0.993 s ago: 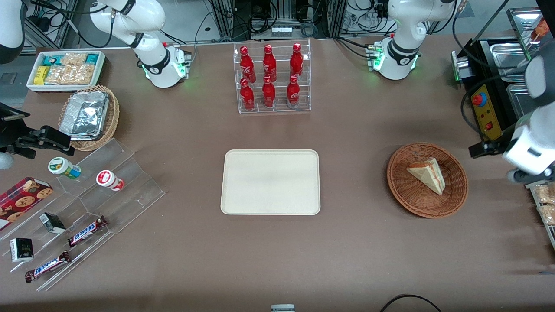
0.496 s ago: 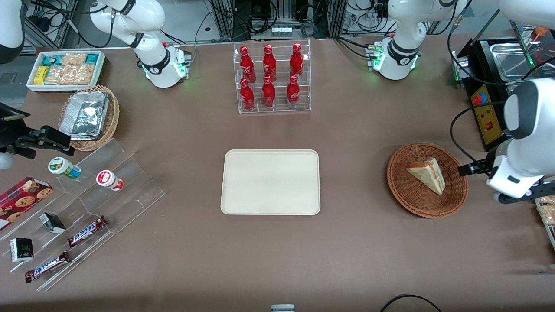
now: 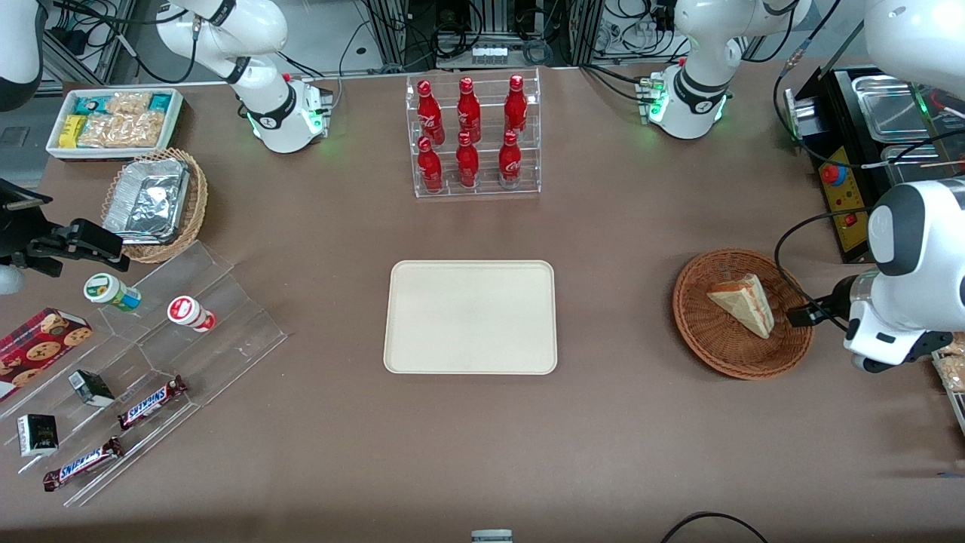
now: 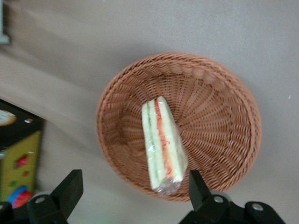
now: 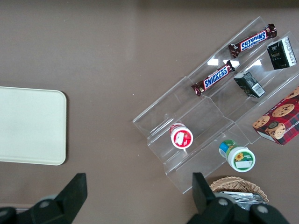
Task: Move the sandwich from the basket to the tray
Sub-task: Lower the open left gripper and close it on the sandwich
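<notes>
The sandwich (image 3: 742,303) is a pale bread wedge with red and green layers, lying in the round reddish-brown basket (image 3: 697,339) toward the working arm's end of the table. The left wrist view looks down on the sandwich (image 4: 163,144) and the basket (image 4: 224,140). My left gripper (image 4: 134,189) hangs above the basket's rim, open wide, with nothing between its black fingers (image 4: 70,190). In the front view the left arm's wrist (image 3: 897,317) hovers beside the basket. The cream tray (image 3: 470,317) lies bare at mid-table.
A black control box with a red button (image 3: 844,196) stands close by the basket. A clear rack of red bottles (image 3: 475,136) is farther from the front camera than the tray. An acrylic snack stand (image 3: 151,362) and a tan foil-tray basket (image 3: 154,204) lie toward the parked arm's end.
The left arm has swung in from the table's end, coming nearer the front camera and closer to the basket. Sandwich, basket and tray have stayed put.
</notes>
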Available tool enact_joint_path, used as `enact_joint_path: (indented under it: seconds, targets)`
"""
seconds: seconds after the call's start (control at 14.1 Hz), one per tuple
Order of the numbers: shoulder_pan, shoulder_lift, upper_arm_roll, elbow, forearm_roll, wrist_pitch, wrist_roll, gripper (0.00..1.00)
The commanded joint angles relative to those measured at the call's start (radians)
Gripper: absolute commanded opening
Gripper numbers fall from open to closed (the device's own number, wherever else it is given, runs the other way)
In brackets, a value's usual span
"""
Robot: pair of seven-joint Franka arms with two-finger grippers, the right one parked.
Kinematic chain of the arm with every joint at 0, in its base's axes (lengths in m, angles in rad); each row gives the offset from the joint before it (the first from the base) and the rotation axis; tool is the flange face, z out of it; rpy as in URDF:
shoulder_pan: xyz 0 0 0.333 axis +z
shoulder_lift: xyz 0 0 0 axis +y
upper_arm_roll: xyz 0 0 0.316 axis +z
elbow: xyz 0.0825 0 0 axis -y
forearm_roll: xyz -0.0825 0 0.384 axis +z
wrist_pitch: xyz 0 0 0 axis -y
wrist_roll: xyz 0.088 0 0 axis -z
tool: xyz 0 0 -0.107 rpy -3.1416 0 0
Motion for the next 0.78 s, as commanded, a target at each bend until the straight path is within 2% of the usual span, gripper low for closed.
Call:
enact_joint_path:
  seconds: [0.0, 0.21, 0.35, 0.5, 0.71]
  targets:
    - [0.005, -0.023, -0.006, -0.117, -0.025, 0.101, -0.133, 1.00]
    - [0.009, -0.043, -0.006, -0.262, -0.067, 0.250, -0.227, 1.00]
    - [0.031, -0.068, -0.006, -0.354, -0.080, 0.328, -0.238, 1.00]
    - [0.037, -0.091, -0.006, -0.438, -0.126, 0.434, -0.247, 1.00]
    - [0.048, -0.091, -0.006, -0.494, -0.150, 0.511, -0.247, 1.00]
